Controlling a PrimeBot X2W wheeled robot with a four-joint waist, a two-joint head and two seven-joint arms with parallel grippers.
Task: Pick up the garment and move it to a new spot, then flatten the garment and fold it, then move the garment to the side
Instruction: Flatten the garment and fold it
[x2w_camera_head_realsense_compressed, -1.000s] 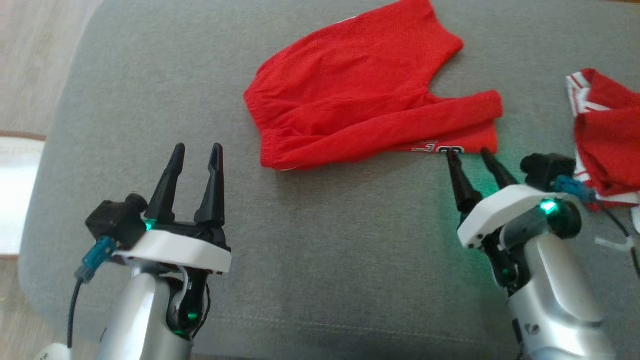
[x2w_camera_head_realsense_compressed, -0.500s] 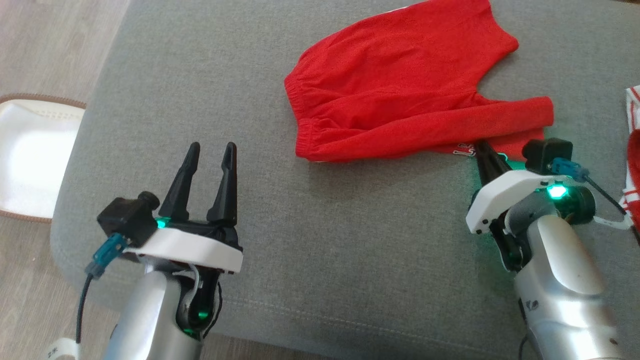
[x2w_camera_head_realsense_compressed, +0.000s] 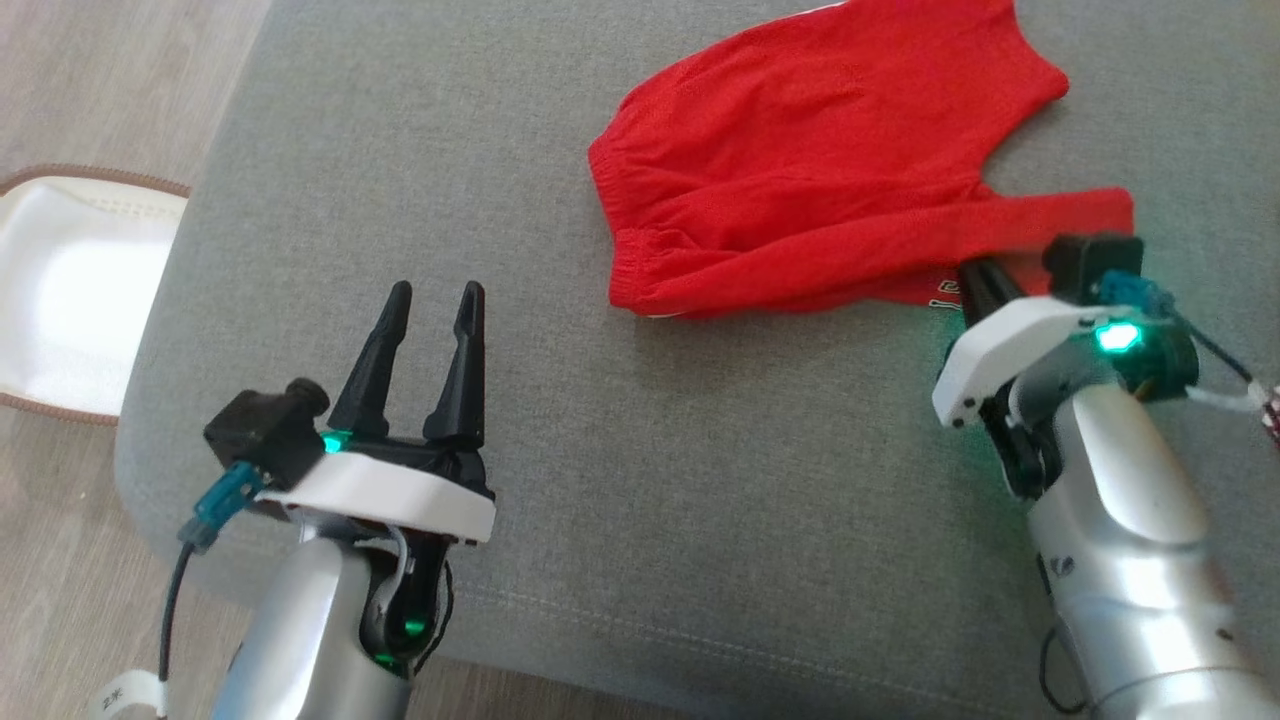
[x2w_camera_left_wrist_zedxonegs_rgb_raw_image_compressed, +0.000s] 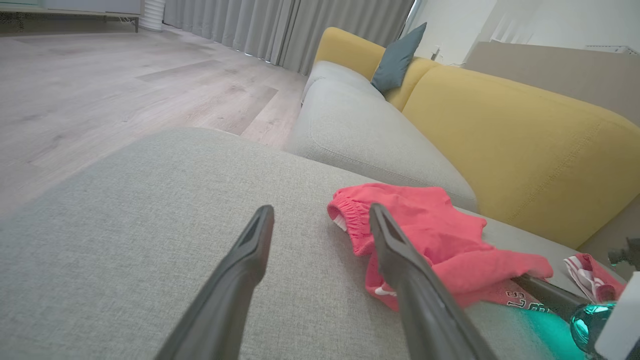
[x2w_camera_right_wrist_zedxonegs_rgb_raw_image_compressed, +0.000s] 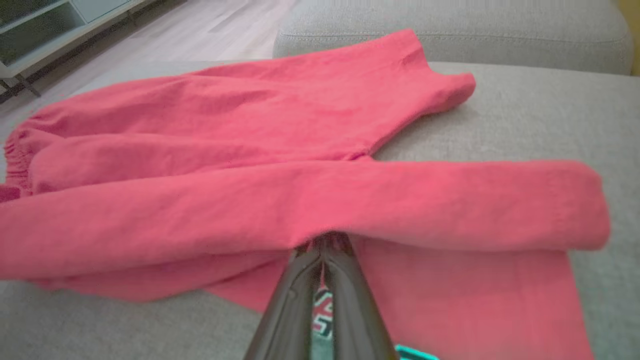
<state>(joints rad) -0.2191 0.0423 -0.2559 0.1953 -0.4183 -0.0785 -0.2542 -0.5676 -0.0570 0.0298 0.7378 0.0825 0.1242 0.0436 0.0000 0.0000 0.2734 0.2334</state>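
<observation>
Garment (x2w_camera_head_realsense_compressed: 830, 150) edge apparently inside closed right tool (x2w_camera_right_wrist_zedxonegs_rgb_raw_image_compressed: 325, 241); cushion (x2w_camera_head_realsense_compressed: 650, 480) room leftward.

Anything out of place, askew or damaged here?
Nothing spilled or damaged. The red garment lies rumpled on the grey cushion, one leg folded over itself where the right gripper is shut on it.

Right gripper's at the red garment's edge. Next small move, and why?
Probably lift the right gripper slightly: its jaws look shut on the red garment, which lies on the grey cushion, while the left gripper hangs open, apart from it.
</observation>
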